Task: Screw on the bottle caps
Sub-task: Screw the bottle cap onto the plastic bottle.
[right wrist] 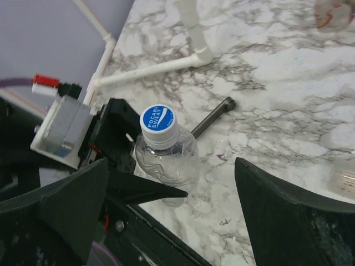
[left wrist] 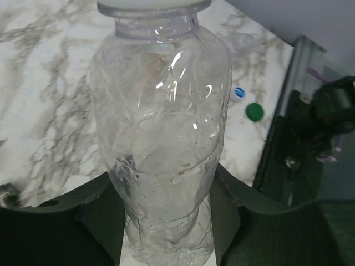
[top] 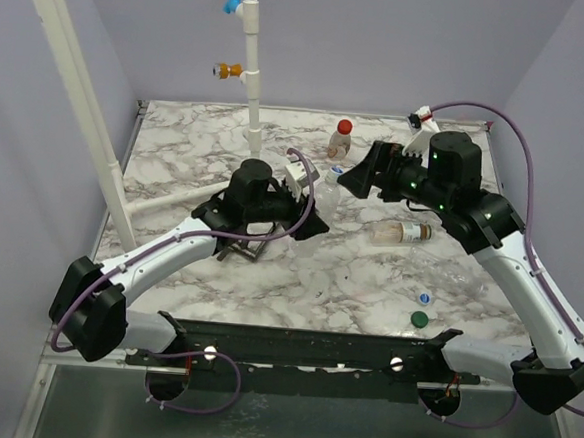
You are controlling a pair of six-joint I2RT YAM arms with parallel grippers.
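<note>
Bottle (left wrist: 161,138), capped, clamped in left gripper (left wrist: 165,221); right gripper (right wrist: 211,177) jaws wide, seemingly clear.

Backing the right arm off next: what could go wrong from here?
Open right gripper sits close to the white-and-blue cap on the bottle in the left gripper; a sideways retreat could clip it. Whether that cap is tight, I cannot tell. The green cap near the table edge could be swept off.

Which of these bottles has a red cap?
The upright bottle near the back edge, right of the white pipe. The held bottle has a blue-and-white cap.
</note>
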